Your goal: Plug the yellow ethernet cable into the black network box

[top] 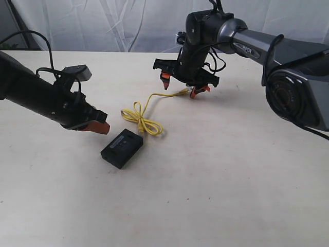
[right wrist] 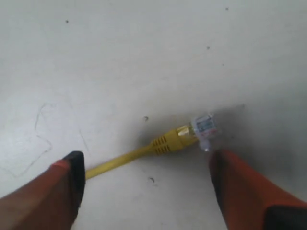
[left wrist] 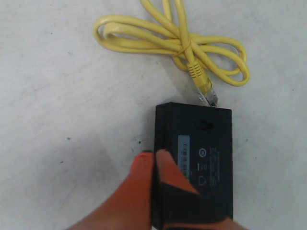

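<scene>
Right hand (top: 181, 86) wide, straddling far plug (right wrist: 204, 127) of cable (top: 139, 116), upper centre of frame. Left hand (top: 97, 127) narrow, holding nothing, left of box (top: 122, 148) at centre; cable coil just beside box. Risk: off-centre pinch twists plug; unheld box slides when pushed. Counter (top: 231, 195) pale, smooth; white curtain (top: 103, 25) behind.

Pale off-white table (top: 231, 180), faint scuffs, small dark specks; yellow ethernet cable (top: 140, 119) lying flat on it, middle tied in loose bow; one clear plug (left wrist: 207, 93) at edge of black network box (top: 122, 148), contact unclear; box flat on table, label up; other plug (right wrist: 204, 127) well apart from box.
</scene>
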`<state>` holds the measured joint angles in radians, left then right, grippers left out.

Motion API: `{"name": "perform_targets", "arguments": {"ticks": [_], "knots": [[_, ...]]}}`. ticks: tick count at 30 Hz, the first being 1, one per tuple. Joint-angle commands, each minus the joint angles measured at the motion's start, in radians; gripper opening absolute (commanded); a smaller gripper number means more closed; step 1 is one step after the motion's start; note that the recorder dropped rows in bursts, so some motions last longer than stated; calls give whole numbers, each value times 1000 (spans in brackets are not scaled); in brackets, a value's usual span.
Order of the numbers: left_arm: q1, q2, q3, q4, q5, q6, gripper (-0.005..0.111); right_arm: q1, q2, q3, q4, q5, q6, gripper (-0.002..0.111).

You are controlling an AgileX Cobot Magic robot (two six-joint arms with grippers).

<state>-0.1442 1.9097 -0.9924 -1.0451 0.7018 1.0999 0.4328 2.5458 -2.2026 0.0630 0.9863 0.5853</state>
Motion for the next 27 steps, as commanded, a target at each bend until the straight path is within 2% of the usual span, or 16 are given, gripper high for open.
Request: {"name": "perform_targets", "arguments": {"ticks": [1,15,17,19,21,23,24,27], "knots": [[-8,3,-8,-15,5,2,0,-2,11,-7,-9,-33,-1,71],[-8,3,-8,-15,5,2,0,-2,56,-7,-33,-87,0,62],[-8,3,-8,-15,5,2,0,-2,56,-7,-38,-105,0,55],[-8,3,-8,-15,5,2,0,-2,56,-7,-38,-114,0,43],[-8,3,-8,-15,5,2,0,-2,56,-7,-38,-114,0,26],[-8,3,-8,-15,5,2,0,-2,52,-7,-40,-114,0,3],[-8,3,-8,-14,5,2,0,-2,52,-7,-40,-117,2,0],[-8,3,-8,-9,5,2,0,-2,46,-7,-40,-134,12,-1]]}}
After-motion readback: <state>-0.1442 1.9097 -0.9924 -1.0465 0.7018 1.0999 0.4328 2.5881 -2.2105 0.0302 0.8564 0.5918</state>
